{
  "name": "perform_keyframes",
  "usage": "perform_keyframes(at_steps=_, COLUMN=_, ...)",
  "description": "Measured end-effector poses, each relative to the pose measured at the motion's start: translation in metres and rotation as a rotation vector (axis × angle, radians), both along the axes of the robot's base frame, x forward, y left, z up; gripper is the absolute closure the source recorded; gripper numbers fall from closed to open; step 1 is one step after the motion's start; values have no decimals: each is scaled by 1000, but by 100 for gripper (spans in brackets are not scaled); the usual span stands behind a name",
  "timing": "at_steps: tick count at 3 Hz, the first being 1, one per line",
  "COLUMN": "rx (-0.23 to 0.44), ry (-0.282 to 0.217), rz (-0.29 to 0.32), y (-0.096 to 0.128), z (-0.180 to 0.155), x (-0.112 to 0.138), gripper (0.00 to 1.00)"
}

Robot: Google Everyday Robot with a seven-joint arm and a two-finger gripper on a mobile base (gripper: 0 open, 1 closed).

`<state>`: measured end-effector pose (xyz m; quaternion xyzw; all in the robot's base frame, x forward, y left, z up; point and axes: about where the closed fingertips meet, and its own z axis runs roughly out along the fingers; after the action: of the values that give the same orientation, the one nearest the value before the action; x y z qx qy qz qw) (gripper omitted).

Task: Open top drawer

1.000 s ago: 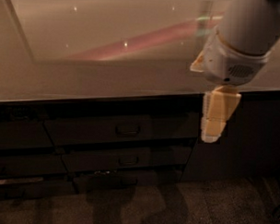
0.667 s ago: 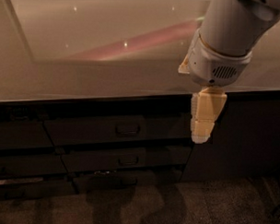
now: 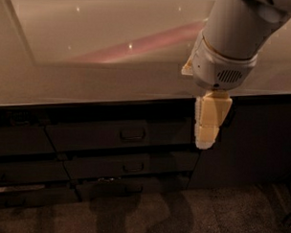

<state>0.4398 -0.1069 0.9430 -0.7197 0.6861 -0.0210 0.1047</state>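
The pincer (image 3: pixel 203 142) hangs tips-down just below the tabletop (image 3: pixel 89 85) edge, in front of the right end of the top drawer (image 3: pixel 92 135). It holds nothing, and it is wide open. The drawer is shut, flush with the lower drawers (image 3: pixel 105 167). Its handle (image 3: pixel 133 135) sits at the drawer's middle, apart from the pincer. To my eye the whole job is left: reach the handle, grip, pull.

We can read no text, label, brand, number or sign on anything in view. The gripper (image 3: pixel 204 139) hangs below the countertop (image 3: pixel 89 87) edge, in front of the cabinet at the right end of the top drawer (image 3: pixel 97 136). We make out no legible marking on any of these.
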Motion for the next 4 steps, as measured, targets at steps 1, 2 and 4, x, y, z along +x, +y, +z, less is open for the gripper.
perform_keyframes(at_steps=1, rx=-10, ry=56, rz=43, y=15, z=-20, x=6, gripper=0)
perform_keyframes(at_steps=2, rx=-5, ry=103, rz=65, y=23, z=-39, x=14, gripper=0)
perform_keyframes(at_steps=4, rx=-48, ry=3, rz=81, y=27, z=-35, x=11, gripper=0)
